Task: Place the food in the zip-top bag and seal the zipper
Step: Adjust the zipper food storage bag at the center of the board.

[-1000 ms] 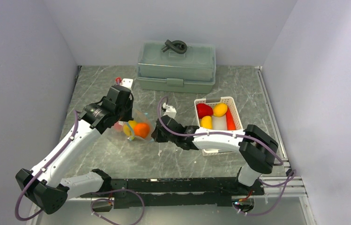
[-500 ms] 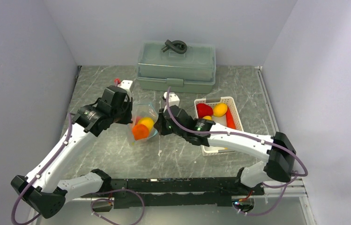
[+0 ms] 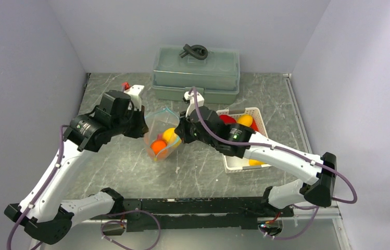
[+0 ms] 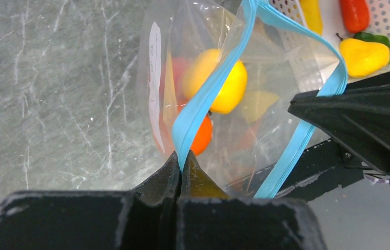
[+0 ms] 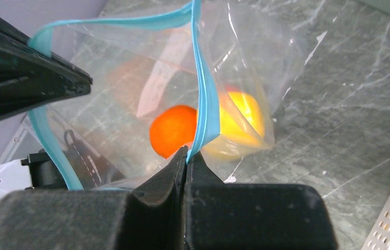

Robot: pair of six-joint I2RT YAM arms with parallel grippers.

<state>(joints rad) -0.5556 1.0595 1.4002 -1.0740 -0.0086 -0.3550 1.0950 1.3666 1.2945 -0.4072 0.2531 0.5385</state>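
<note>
Teal zipper [image 4: 211, 94] spans your left gripper [image 4: 179, 159] to right gripper [image 5: 186, 153], both clamped on it (its two sides parted); basket [image 3: 239, 110] lies toward right edge.

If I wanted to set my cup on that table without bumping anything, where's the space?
The widest bare patch is the near strip of table, between the zip-top bag and the base rail. A smaller one lies at the back right, between the grey-green box, the basket and the wall. The middle is crowded: left gripper and right gripper hold the bag open.

Open zip-top bag [image 3: 157, 125] mouth between left claw [image 4: 180, 160] and right claw [image 5: 186, 155] (basket [image 3: 239, 110] just beside, box [image 3: 195, 73] behind)
</note>
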